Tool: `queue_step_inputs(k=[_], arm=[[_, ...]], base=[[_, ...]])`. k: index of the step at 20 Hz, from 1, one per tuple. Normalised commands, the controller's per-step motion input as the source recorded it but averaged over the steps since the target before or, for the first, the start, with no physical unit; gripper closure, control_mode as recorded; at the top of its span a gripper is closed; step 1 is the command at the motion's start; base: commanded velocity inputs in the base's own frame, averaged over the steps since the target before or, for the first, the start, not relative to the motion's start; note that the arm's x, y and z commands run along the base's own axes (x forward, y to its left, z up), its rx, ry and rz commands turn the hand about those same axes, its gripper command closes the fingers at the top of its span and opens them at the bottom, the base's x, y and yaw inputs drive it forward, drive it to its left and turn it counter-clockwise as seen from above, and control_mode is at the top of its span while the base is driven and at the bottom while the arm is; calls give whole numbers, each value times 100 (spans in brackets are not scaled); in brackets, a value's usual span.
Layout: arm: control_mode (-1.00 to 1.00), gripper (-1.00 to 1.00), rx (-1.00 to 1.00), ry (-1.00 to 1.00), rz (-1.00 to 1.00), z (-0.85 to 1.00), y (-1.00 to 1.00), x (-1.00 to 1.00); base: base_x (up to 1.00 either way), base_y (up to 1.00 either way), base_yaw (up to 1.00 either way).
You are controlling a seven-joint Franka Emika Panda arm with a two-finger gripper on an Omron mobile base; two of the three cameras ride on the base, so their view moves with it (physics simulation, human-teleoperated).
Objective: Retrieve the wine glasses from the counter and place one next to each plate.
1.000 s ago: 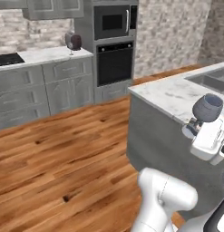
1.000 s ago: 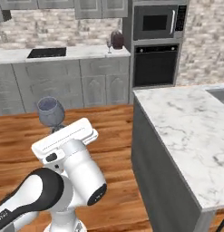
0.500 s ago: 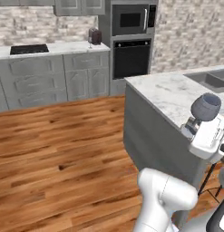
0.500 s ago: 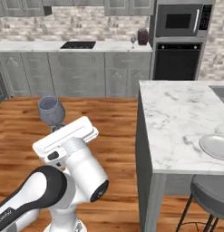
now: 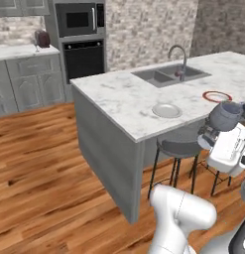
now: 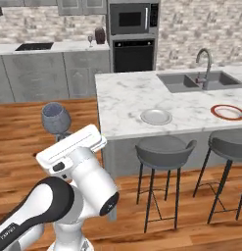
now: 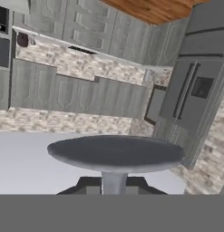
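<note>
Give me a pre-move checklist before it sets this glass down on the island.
1. Glass in the gripper: ok, the wine glass stands upright above the hand.
2. Jaws shut on the stem: cannot tell, the hand view shows only the glass foot at the fingers.
3. Plain plate within sight: ok, near the island's front edge.
4. Red-rimmed plate: ok, further along, in front of the sink.
5. Free marble beside the plain plate: ok.
6. Second glass: ok, waiting on the counter.

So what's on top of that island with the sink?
On the island: a grey plate, a red-rimmed plate, and the sink with its tap. No glass stands there yet. The sink's inside is hard to see.
</note>
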Motion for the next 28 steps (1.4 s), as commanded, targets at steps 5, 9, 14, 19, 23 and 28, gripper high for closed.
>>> queue_step_inputs(k=[5, 9, 14, 19, 23, 28], arm=[[100, 100, 0, 0, 0, 0, 0, 0], [100, 100, 0, 0, 0, 0, 0, 0], [100, 100, 0, 0, 0, 0, 0, 0], [100, 100, 0, 0, 0, 0, 0, 0], [100, 100, 0, 0, 0, 0, 0, 0], [100, 100, 0, 0, 0, 0, 0, 0]], base=[[-9, -100, -16], [52, -100, 6], [66, -100, 31], [79, -69, 36], [63, 0, 45], [67, 0, 43]])
